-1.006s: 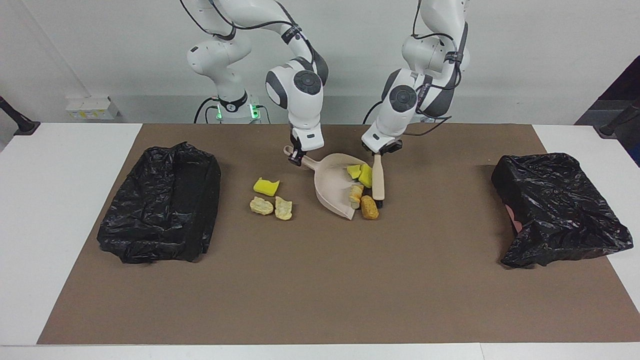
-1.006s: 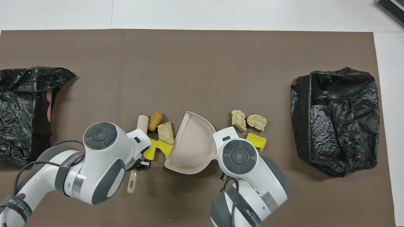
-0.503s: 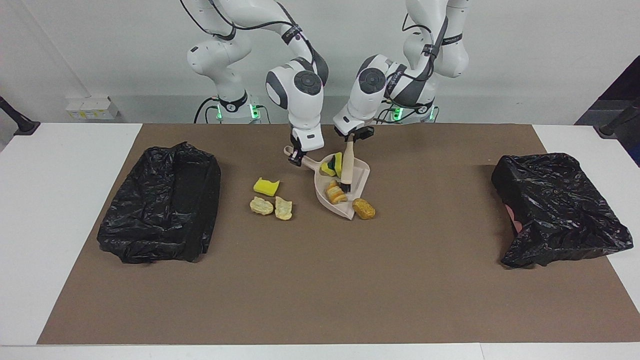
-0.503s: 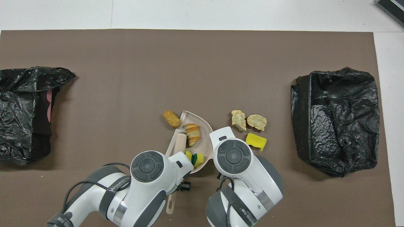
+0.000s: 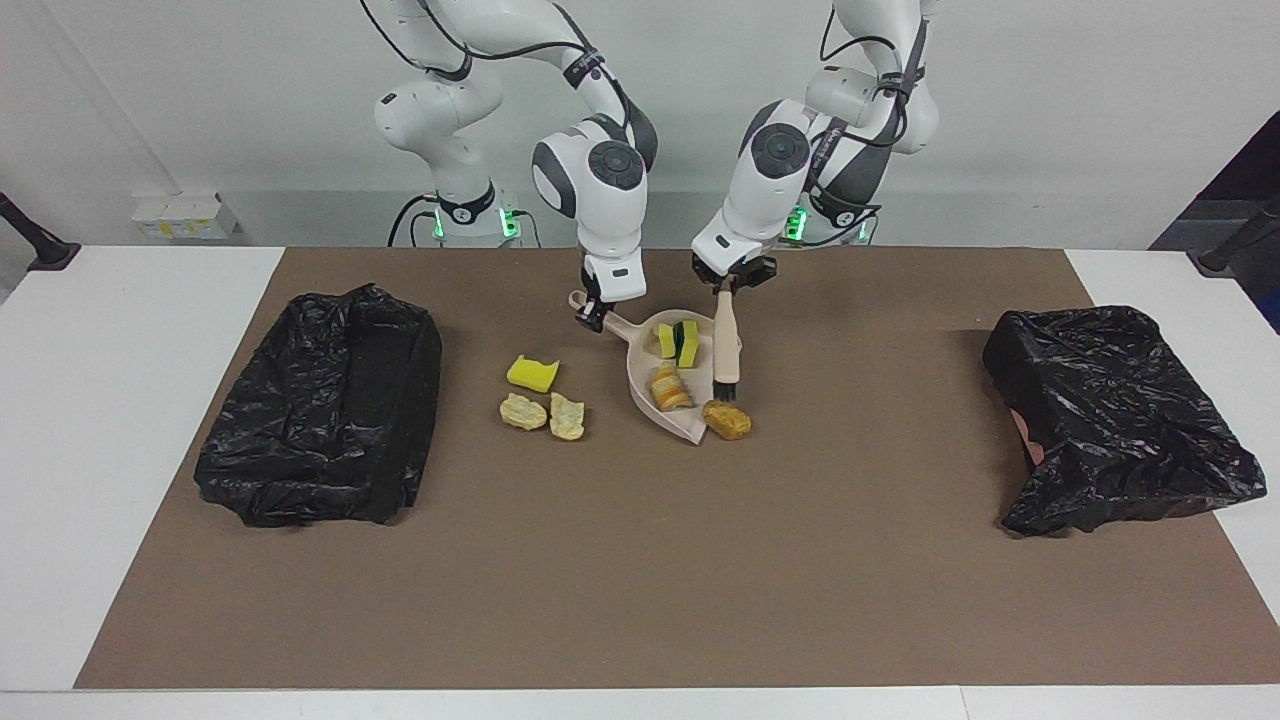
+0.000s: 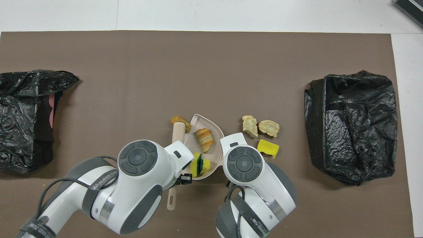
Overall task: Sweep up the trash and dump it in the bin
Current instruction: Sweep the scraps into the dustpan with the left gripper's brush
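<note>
Seen from the facing view, the right gripper is clamped on the handle of the beige dustpan, whose mouth rests on the brown mat. The left gripper is closed on the handle of the beige brush, which slants down so its dark bristles sit on or just over an orange-brown lump at the pan's lip — touching cannot be told. Inside the pan lie a yellow sponge chunk with a green face and a crusty lump. Toward the right arm's end of the pan, on the mat, sit another yellow sponge and two tan lumps. A black-bagged bin stands at that end, a second black bag at the left arm's end.

From overhead, the arms' wrists hide both grippers. The brush lies along the dustpan, its head over the orange-brown lump. The crusty lump and sponge chunk are in the pan; the loose sponge and tan lumps lie between the pan and the bin.
</note>
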